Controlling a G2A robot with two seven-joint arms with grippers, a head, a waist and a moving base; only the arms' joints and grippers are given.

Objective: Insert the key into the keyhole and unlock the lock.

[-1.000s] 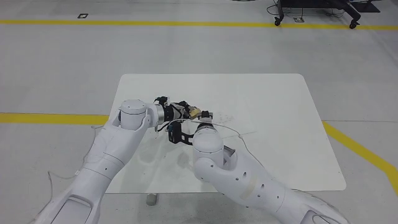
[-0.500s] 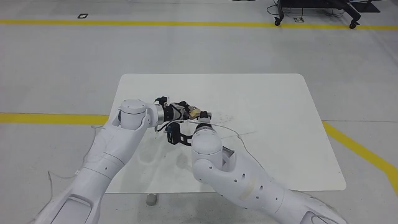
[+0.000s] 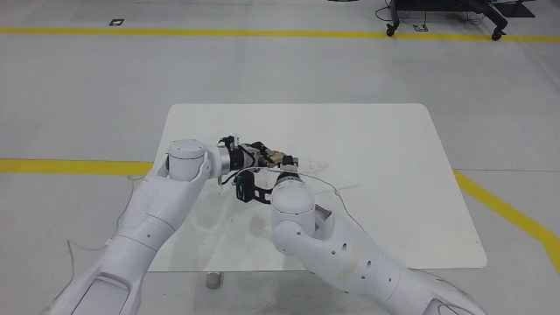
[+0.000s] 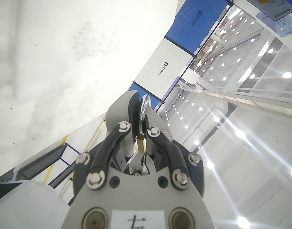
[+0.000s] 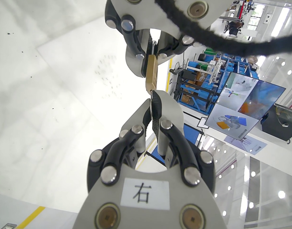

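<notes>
Lock (image 5: 151,72) of brass sat pinched in the left gripper (image 4: 139,110), its free end jutting past those fingertips toward the right gripper (image 5: 152,98), whose fingers were pressed together on the thin key (image 5: 150,102). The key's tip met the lock's end just beyond the right fingertips, though how deep it sat could not be told. Both hands were above the table (image 3: 385,140). Any tilt between the two hands would likely jam or bend the key, and a hard turn might twist the lock round in its pinch or shake it loose. A white label (image 5: 144,195) on the right gripper's plate carried one printed character, as did the left's. A panel (image 4: 163,66) with a logo and a poster (image 5: 246,101) stood far beyond the fingertips
</notes>
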